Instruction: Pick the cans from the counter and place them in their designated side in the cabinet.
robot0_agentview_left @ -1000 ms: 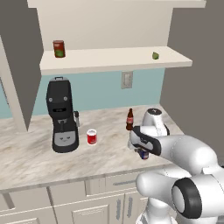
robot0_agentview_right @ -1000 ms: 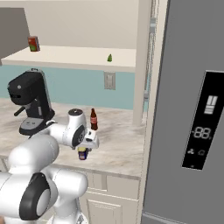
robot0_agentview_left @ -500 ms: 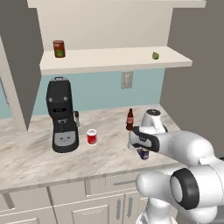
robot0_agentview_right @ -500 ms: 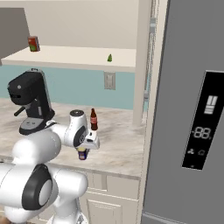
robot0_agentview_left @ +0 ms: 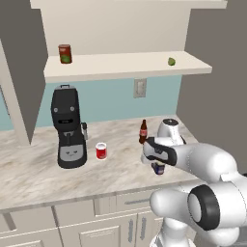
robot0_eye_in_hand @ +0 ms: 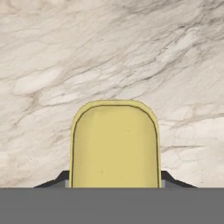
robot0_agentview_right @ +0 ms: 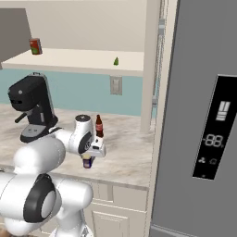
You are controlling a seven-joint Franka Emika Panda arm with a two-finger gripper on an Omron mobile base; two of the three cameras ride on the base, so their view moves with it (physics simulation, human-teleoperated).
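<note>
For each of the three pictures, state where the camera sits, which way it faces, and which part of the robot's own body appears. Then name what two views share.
Left base view: behind the arm on its left, facing forward and down at the counter; the white arm rises at lower right.
Right base view: behind the arm on its right, facing the same counter and the fridge; the arm rises at lower left.
Hand view: on the hand, facing straight down at the blue can with its yellow top, dark fingertips flanking it.
Shared: both base views show the coffee machine, brown bottle and pincer.
</note>
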